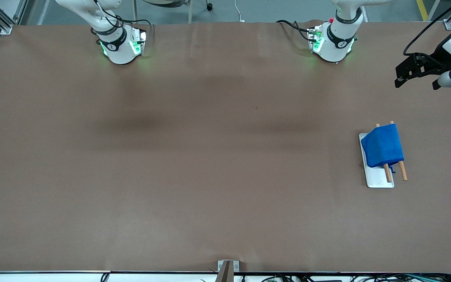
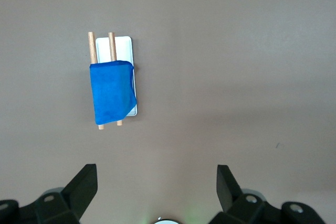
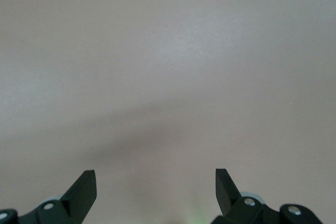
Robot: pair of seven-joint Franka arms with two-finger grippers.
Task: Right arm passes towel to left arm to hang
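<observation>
The blue towel hangs folded over two wooden rods of a small rack with a white base, toward the left arm's end of the table. It also shows in the left wrist view, draped over the rods. My left gripper is up in the air beside the rack, open and empty. My right gripper is open and empty over bare table; only a black fingertip of it shows at the left edge of the front view.
The brown table top is bare apart from the rack. The right arm's base and the left arm's base with its red knob stand along the table's edge farthest from the front camera.
</observation>
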